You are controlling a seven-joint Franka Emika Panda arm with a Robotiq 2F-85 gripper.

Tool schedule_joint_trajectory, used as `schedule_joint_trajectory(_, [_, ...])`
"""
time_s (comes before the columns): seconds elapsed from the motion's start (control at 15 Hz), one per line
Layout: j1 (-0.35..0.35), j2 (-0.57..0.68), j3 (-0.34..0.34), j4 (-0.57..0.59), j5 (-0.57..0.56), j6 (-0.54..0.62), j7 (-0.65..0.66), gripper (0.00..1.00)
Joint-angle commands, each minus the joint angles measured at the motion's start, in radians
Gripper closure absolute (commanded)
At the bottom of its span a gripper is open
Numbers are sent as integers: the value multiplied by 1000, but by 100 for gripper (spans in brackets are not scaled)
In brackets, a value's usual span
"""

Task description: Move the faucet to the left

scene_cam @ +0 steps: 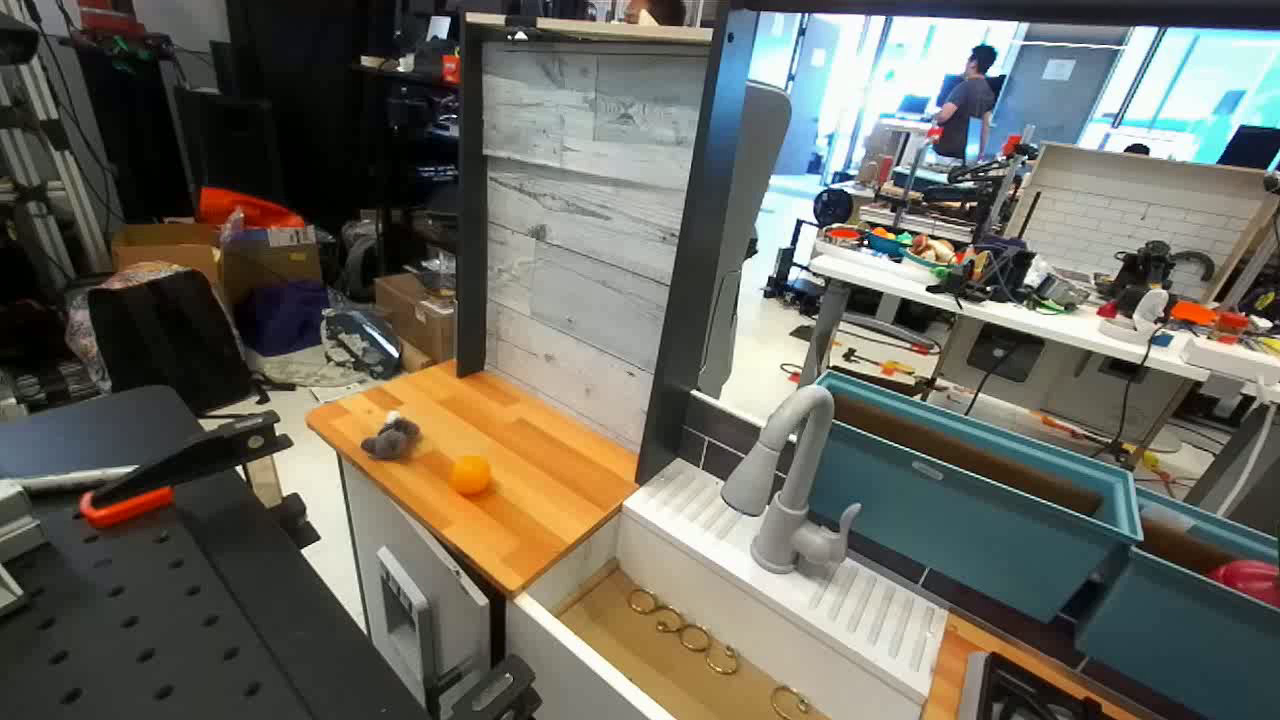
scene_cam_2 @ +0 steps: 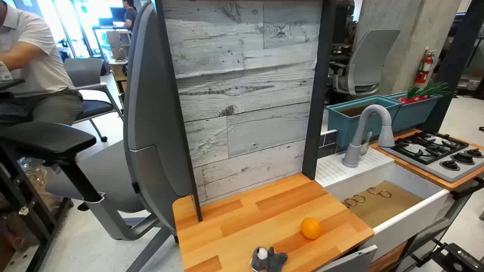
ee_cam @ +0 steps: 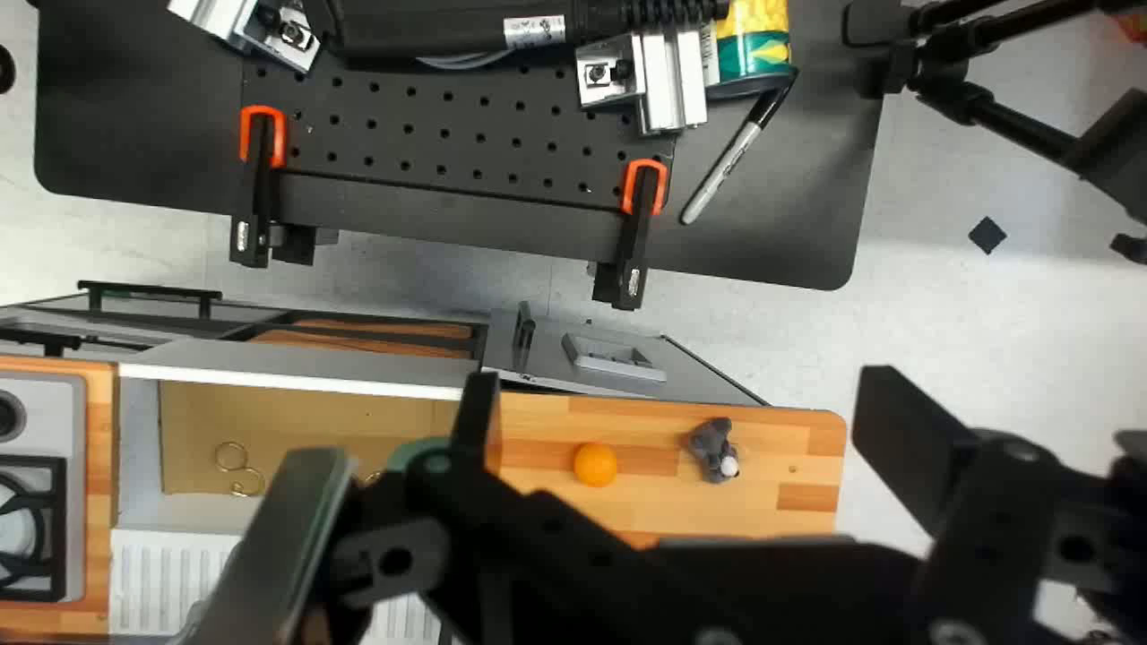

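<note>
Well, I see the gripper (ee_cam: 678, 383) across the lower wrist view, jaws wide apart. The faucet (scene_cam: 795, 490) stands right of centre in an exterior view.

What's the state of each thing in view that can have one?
Faucet: upright, spout toward the basin
Faucet lever: tipped up
End effector: open, nothing visibly held
Cabinet door: ajar
Marker: capped
Orange: resting on wooden counter
Grey toy: lying on wooden counter
Stove knobs: settings unclear

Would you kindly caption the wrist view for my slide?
Beyond the open gripper, an orange and a grey toy rest on a wooden counter.
</note>
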Motion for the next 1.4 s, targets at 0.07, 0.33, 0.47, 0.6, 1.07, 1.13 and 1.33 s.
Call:
schedule_joint_trajectory(0.07, [-6,0,6,3,2,-1,-2,0])
schedule_joint_trajectory(0.33, [-6,0,6,3,2,-1,-2,0])
schedule_joint_trajectory(0.47, [-6,0,6,3,2,-1,-2,0])
schedule_joint_trajectory(0.6, [-6,0,6,3,2,-1,-2,0])
schedule_joint_trajectory(1.07, [-30,93,8,6,-43,72,18,0])
schedule_joint_trajectory(1.13, [-37,120,8,6,-59,97,25,0])
schedule_joint_trajectory(1.33, [-65,245,-1,29,-113,195,58,0])
